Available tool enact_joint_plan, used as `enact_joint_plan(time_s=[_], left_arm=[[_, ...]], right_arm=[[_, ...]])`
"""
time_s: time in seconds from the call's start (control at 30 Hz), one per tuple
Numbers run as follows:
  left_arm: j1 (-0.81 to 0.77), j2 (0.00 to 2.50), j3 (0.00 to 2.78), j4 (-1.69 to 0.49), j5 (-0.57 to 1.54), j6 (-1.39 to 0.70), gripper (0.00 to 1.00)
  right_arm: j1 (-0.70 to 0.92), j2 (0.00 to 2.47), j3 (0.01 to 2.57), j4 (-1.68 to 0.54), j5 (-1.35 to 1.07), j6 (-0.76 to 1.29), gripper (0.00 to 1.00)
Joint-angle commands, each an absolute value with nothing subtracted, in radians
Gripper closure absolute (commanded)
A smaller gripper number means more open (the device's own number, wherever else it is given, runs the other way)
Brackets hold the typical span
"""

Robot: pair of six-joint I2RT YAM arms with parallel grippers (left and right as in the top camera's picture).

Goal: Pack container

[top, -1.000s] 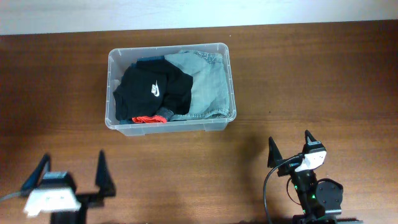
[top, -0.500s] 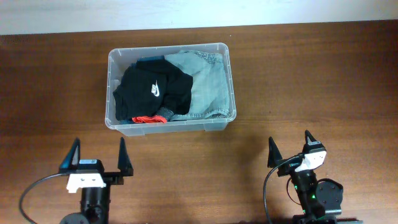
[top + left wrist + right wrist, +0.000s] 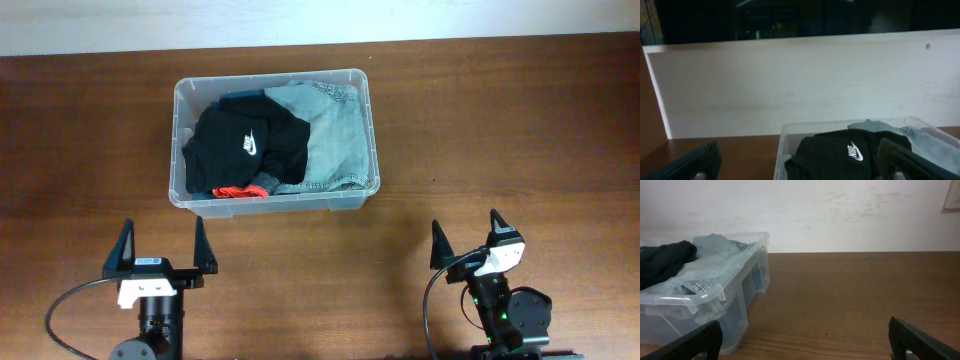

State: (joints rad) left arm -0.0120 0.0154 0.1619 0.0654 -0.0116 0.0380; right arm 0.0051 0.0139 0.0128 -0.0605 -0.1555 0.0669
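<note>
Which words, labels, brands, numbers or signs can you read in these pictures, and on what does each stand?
One word and no numbers are readable.
A white swoosh logo, with the word "NIKE", on the black fabric garment in the clear plastic rectangular container.
The pale wall plate: cut off, nothing readable.

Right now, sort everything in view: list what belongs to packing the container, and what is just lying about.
Job: container; black top, grey denim garment and red-orange piece inside it; left gripper and right gripper, both open, empty.
Lying about: wooden table; black cable beside the left arm.
</note>
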Motion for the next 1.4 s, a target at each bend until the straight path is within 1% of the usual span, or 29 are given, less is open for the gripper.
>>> enact_joint_plan(time_s=[0.0,0.23,0.37,0.53,0.63,0.87,1.37], left_arm=[[-0.017,0.006,0.129,0.084,-0.022,0.039,0.01],[-0.017,0.006,0.069,0.121,-0.022,0.039,0.01],[-0.017,0.006,0.011,0.199,-0.022,0.039,0.01],[-0.018,0.006,0.008,0.19,-0.022,0.039,0.01],[-0.018,0.006,0.008,0.139,-0.023,0.039,0.01],[-0.018,0.006,0.008,-0.089,-0.021,0.039,0.01],[-0.018,0.008,0.009,-0.083,-0.01,0.039,0.0]], right_arm=[[-0.001,0.006,0.006,-0.064,-0.146,0.059,0.01],[-0.001,0.006,0.006,-0.064,-0.146,0.059,0.02],[-0.001,0.006,0.006,-0.064,-0.146,0.059,0.02],[-0.001,0.006,0.006,-0.064,-0.146,0.059,0.02],[-0.001,0.006,0.006,-0.064,-0.146,0.059,0.01],[-0.001,0.006,0.006,-0.064,-0.146,0.059,0.02],[-0.001,0.006,0.006,-0.064,-0.146,0.059,0.02]])
